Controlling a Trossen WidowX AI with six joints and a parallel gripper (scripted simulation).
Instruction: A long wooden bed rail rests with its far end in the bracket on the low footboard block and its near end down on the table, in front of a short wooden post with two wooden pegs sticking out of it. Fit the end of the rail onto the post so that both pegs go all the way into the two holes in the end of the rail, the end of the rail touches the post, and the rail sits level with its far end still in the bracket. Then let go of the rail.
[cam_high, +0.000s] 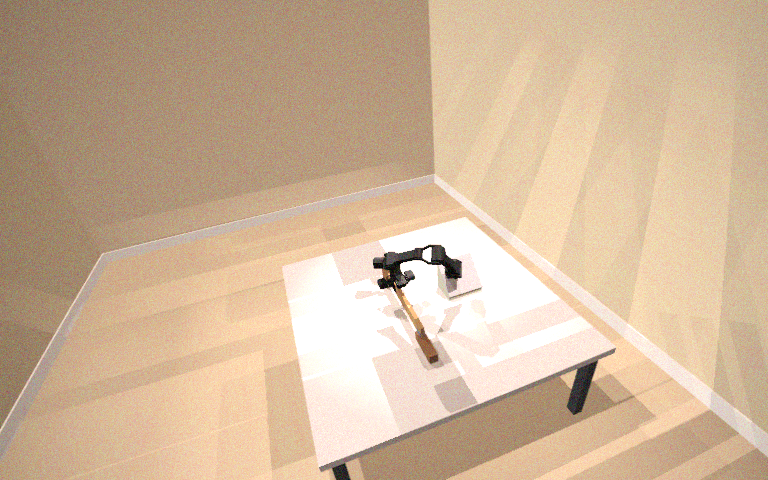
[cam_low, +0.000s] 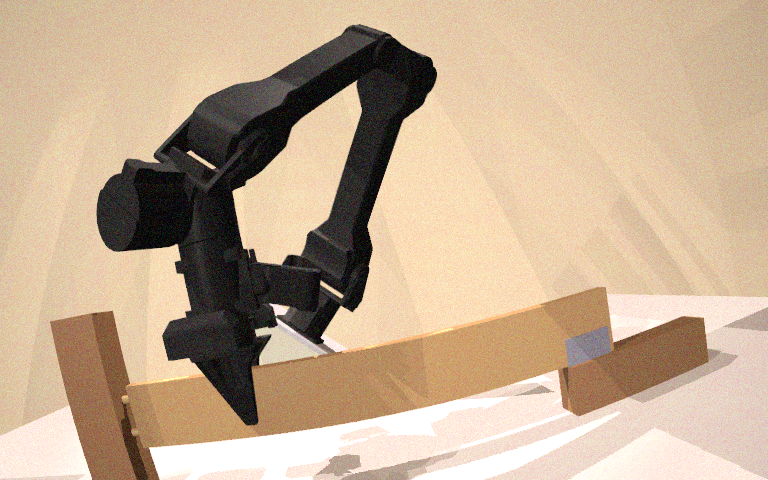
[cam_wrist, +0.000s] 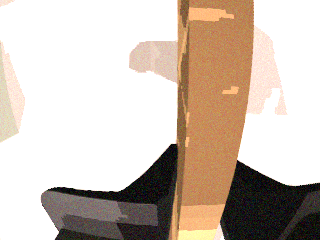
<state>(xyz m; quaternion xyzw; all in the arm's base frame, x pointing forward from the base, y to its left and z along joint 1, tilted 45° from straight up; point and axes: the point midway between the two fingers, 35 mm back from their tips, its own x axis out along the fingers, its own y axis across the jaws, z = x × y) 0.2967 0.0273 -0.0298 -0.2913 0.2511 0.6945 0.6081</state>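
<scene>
We are holding the rail (cam_low: 362, 373) clamped in the gripper (cam_low: 240, 404) near its post end, far end lying in the bracket (cam_low: 589, 346) — its long axis pointing at the post (cam_low: 93, 390), pegs (cam_low: 129, 416) showing in a small gap.

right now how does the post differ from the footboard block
The post stands upright and tall at the near end of the rail; the footboard block lies low and long on the table at the far end. The post shows two small pegs facing the rail end, with a slim gap there; the footboard block carries a grey bracket with the rail in it. Both are brown wood.
</scene>
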